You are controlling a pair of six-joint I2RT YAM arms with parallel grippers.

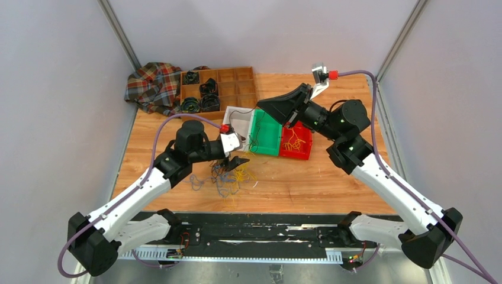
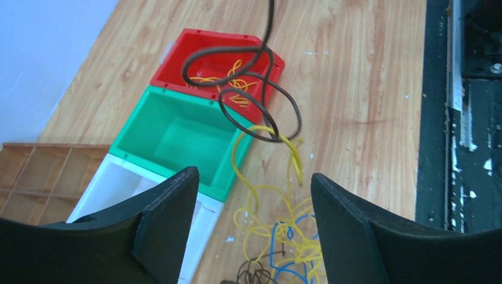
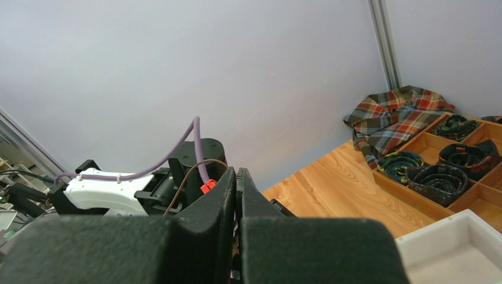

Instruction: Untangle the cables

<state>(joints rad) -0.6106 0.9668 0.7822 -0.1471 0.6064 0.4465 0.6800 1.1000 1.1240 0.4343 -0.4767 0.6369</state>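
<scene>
A tangle of thin yellow, blue and dark cables (image 1: 228, 174) lies on the wooden table in front of the bins. My left gripper (image 1: 237, 161) is open and empty well above it; in the left wrist view it (image 2: 254, 177) frames the yellow and blue loops (image 2: 290, 236). My right gripper (image 1: 258, 105) is shut on a thin dark cable and held high over the white bin. In the right wrist view it (image 3: 237, 171) has its jaws pressed together. That dark cable (image 2: 270, 23) hangs in loops and is hooked through a raised yellow cable (image 2: 292, 155).
Three bins stand in a row: white (image 1: 237, 121), green (image 1: 269, 135), and red (image 1: 303, 155) holding yellow cables. At the back left a wooden divider tray (image 1: 228, 86) holds black coiled bundles beside a plaid cloth (image 1: 154, 86). Grey walls close both sides.
</scene>
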